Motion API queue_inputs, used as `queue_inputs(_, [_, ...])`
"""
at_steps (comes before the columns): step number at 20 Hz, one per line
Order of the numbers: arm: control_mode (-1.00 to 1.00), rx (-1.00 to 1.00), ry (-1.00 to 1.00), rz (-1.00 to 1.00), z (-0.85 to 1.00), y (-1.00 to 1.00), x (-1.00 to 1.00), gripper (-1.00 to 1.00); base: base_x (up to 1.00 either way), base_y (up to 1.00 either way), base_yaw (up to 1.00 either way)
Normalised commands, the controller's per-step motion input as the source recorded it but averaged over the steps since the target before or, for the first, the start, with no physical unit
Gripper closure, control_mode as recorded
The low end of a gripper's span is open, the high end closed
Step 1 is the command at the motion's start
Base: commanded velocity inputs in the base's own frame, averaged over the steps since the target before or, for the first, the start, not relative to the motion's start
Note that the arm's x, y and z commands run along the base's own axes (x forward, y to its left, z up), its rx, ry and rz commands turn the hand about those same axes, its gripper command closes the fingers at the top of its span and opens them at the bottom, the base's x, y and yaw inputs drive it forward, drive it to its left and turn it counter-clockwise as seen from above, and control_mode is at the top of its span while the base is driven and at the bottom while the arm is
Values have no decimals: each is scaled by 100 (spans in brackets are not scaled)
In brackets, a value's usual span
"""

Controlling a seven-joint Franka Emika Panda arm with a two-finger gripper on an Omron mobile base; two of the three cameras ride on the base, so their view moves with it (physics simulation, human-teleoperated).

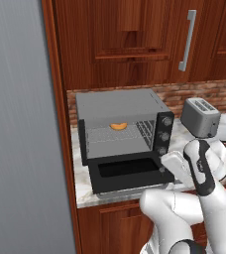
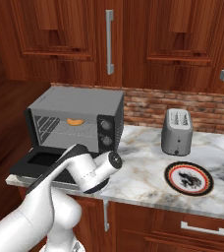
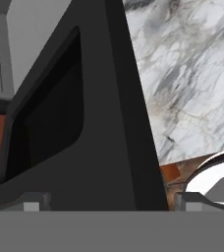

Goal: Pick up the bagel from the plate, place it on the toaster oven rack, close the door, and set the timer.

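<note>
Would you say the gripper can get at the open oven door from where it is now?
Probably yes: the open gripper sits right at the lowered door, its fingertips either side of the panel's edge, with nothing between them.

Silver two-slot toaster [image 2: 177, 131] standing upright on the marble bench [image 2: 143, 167], against a red brick backsplash [image 2: 182, 110]. Brown wooden cabinet doors [image 2: 133, 34] with long silver bar handles [image 2: 109, 42] above; a tall grey panel [image 1: 16, 124] at far left

The bagel [image 1: 118, 126] lies on the toaster oven rack [image 1: 116, 134], the door [image 1: 130, 172] down.
</note>
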Motion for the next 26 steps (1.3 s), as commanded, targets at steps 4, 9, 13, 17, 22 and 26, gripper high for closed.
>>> queue_inputs(4, [-100,4,4,-1,-25,4,-2,-100,0,0,0])
queue_inputs(9, [-100,8,4,0,-14,27,-5,-100,0,0,0])
queue_inputs(13, [-100,13,0,0,1,46,0,-100,0,0,0])
queue_inputs(17, [-100,15,0,0,12,52,0,-100,0,0,0])
queue_inputs(22, [-100,12,-2,0,30,45,10,-100,0,0,0])
queue_inputs(26, [-100,11,-6,-3,37,46,21,-100,0,0,0])
